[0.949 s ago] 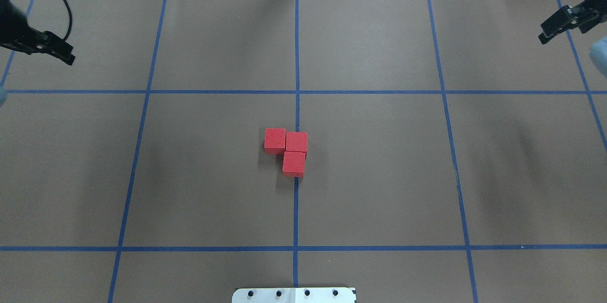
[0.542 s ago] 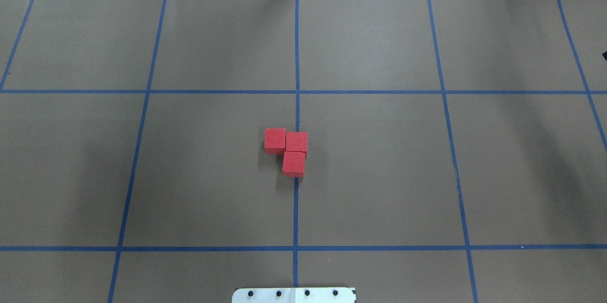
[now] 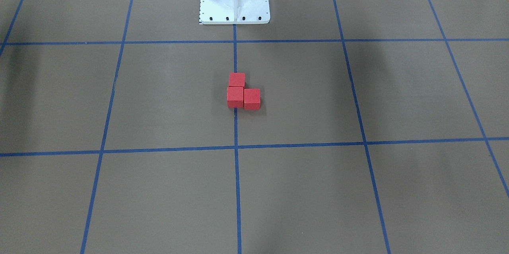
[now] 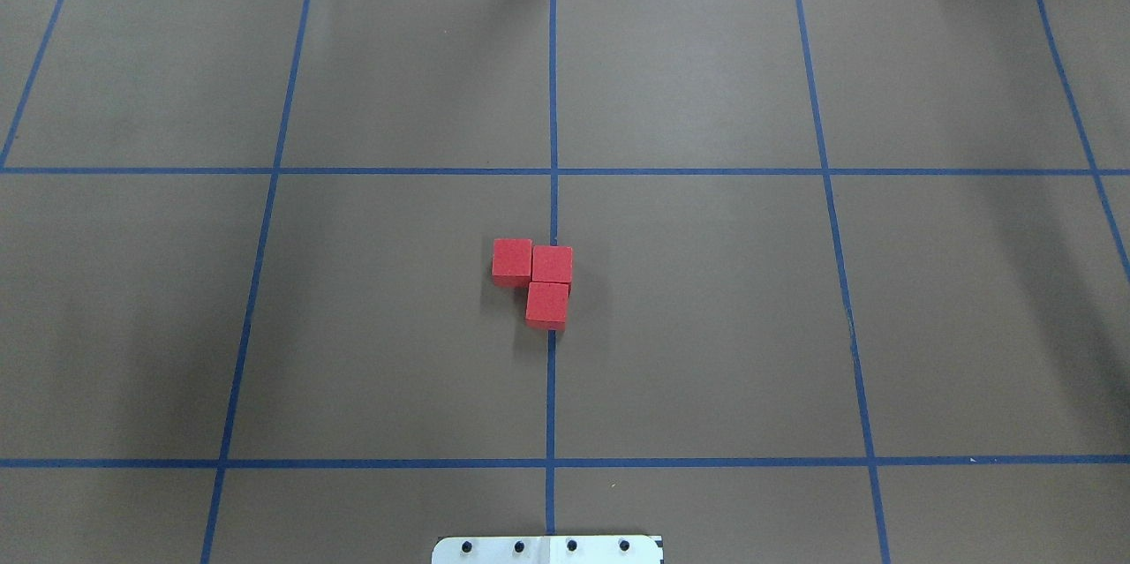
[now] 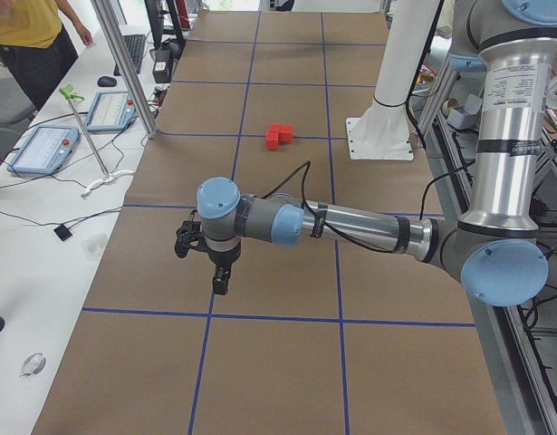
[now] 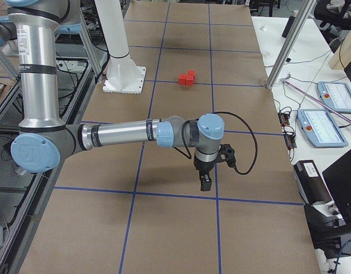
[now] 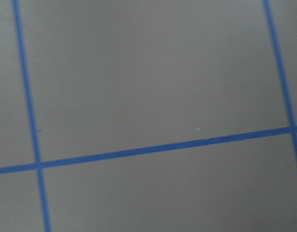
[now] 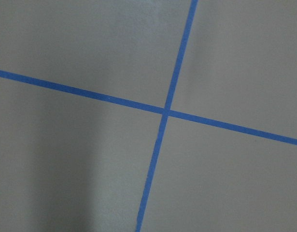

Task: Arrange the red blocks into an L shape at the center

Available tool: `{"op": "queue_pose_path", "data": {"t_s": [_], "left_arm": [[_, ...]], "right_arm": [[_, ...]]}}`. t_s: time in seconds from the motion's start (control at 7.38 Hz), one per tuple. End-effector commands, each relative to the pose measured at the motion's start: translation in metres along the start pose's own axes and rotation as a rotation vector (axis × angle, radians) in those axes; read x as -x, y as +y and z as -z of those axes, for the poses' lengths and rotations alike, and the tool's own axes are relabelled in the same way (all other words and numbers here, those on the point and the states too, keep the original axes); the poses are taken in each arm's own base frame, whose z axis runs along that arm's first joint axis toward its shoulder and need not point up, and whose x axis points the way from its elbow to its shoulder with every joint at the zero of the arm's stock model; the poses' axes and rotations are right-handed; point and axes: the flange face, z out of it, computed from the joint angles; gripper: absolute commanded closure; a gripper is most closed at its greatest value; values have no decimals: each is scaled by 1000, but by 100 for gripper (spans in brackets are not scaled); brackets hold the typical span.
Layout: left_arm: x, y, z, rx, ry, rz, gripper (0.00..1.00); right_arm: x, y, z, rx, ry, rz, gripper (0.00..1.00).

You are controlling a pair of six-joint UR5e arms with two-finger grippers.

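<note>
Three red blocks lie flat at the center, faces touching in an L. In the overhead view the corner cube sits on the vertical blue tape line. A second cube touches it at 9 o'clock, set slightly toward 12, and a third touches it at 6 o'clock. The white robot base lies at 6 o'clock of the group, cut off by the frame edge. The left gripper and the right gripper show only in the side views, each pointing down over bare brown floor, well apart from the blocks. Both claws are spread wide. Both wrist views take in only floor and crossing tape
</note>
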Motion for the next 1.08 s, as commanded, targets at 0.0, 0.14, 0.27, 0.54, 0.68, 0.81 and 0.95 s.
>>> {"op": "queue_pose_path", "data": {"t_s": [0.0,0.14,0.27,0.54,0.68,0.81,0.95], "left_arm": [[17,11,-7,15,-8,42,0],[14,9,-5,6,-9,31,0],[9,8,1,-9,-3,17,0],[9,8,-1,-4,-13,8,0],[8,7,0,-6,-13,6,0],[8,7,0,-6,-13,6,0],[8,8,0,-5,-13,7,0]], "right_arm": [[-5,8,1,0,2,-8,0],[-5,8,1,0,2,-9,0],[-5,9,-1,2,2,-13,0],[-6,9,-1,2,2,-13,0],[-6,9,-1,2,2,-13,0],[-6,9,-1,2,2,-13,0],[-6,9,-1,2,2,-13,0]]}}
